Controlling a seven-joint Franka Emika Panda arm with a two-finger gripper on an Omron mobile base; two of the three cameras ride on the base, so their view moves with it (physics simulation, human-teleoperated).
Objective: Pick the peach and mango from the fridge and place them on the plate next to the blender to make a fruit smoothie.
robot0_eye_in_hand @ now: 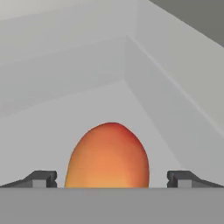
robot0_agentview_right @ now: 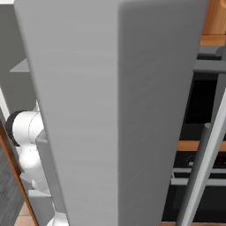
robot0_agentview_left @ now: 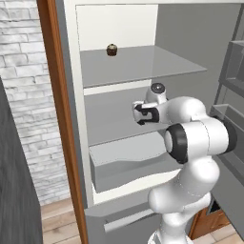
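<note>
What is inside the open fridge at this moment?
On the upper shelf of the fridge sits a small dark brown lump. In the hand view an orange fruit lies between the fingertips of the open hand. The arm covers part of the lower shelves.

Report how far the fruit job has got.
Done: the fridge stands open and the arm reaches inside. In hand: the open gripper straddles an orange fruit on a shelf, fingers clear of both sides, not yet gripping; whether it is the mango or the peach I cannot tell. Left: grasp it, carry it out to the plate, then fetch the other fruit.
</note>
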